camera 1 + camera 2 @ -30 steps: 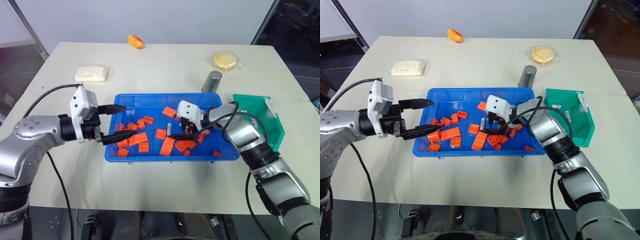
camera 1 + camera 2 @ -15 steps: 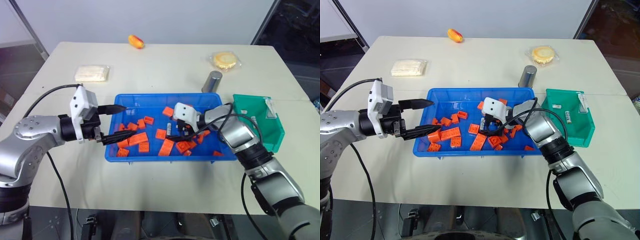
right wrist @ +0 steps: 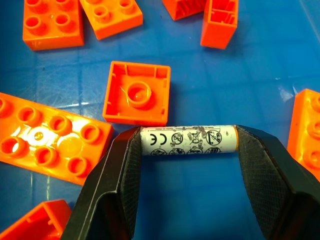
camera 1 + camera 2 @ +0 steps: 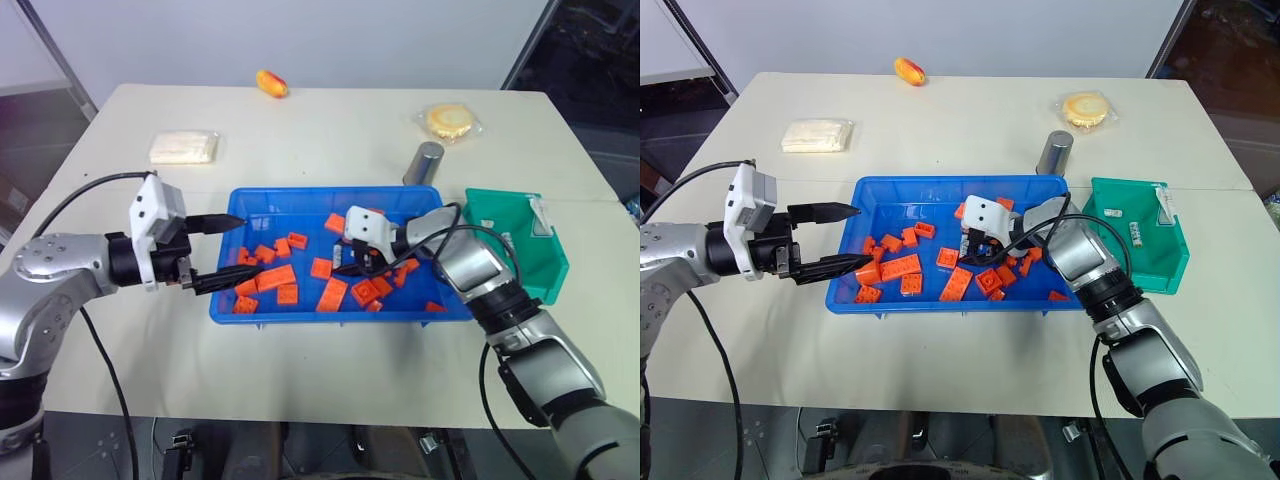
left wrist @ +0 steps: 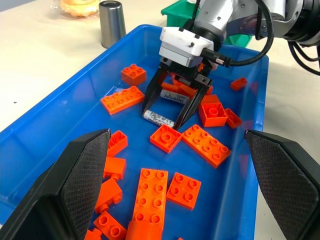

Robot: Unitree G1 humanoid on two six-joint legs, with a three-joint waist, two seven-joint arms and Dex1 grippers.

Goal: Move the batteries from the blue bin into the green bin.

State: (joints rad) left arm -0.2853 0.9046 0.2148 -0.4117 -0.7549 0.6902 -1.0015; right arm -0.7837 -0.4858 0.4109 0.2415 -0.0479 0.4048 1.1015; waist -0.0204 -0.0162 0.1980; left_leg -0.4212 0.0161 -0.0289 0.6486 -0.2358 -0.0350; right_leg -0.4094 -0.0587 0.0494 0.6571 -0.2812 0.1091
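The blue bin [image 4: 330, 190] sits mid-table with several orange bricks [image 4: 277, 277] scattered in it. A white battery [image 3: 187, 141] lies on the bin's floor. My right gripper [image 5: 162, 120] is shut on it, one finger against each end. A second battery [image 5: 175, 97] lies just behind it under the gripper. My left gripper [image 4: 250, 243] hovers open over the bin's left edge, holding nothing. The green bin [image 4: 548, 265] stands right of the blue bin with two batteries [image 4: 1116, 213] inside.
A grey metal can [image 4: 424, 163] stands just behind the blue bin. Farther back lie a wrapped round snack [image 4: 449, 121], a white packet [image 4: 184, 147] and an orange-yellow object [image 4: 271, 83]. Bricks crowd the battery on both sides.
My right gripper's fingers have closed in from wide open onto the ends of the battery. The left gripper has stayed in place, open.
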